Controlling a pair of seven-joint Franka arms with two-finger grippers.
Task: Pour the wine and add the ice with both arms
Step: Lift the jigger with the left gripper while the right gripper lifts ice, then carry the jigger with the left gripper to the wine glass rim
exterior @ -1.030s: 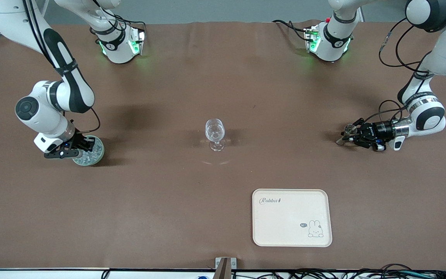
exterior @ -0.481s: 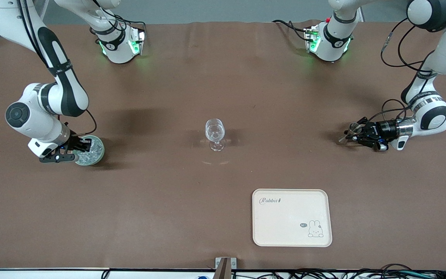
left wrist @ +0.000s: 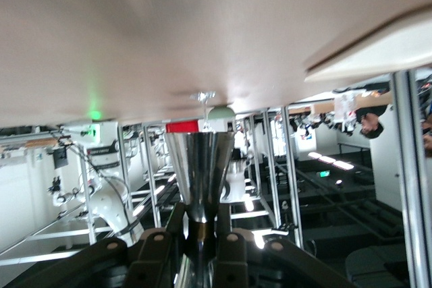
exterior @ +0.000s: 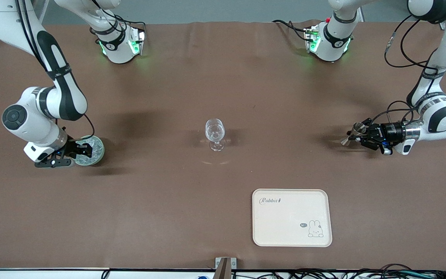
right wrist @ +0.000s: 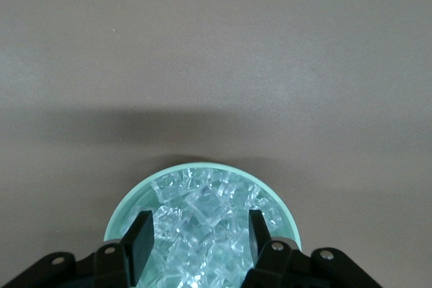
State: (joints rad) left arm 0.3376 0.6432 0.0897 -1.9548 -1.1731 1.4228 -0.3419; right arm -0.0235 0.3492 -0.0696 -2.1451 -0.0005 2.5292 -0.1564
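Below, ice (right wrist: pixel 202 224) between spread right end effector (right wrist: pixel 199 237) fingers, left end effector (left wrist: pixel 196 251) pinching metal cup (left wrist: pixel 200 173).

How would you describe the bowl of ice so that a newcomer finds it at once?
On the brown table, look toward the right arm's end, level with the wine glass. The pale green round bowl sits under the right gripper. Only it holds a heap of clear ice cubes.

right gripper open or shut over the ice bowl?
Open: the right gripper has its fingers spread apart over the ice, gripping no cube.
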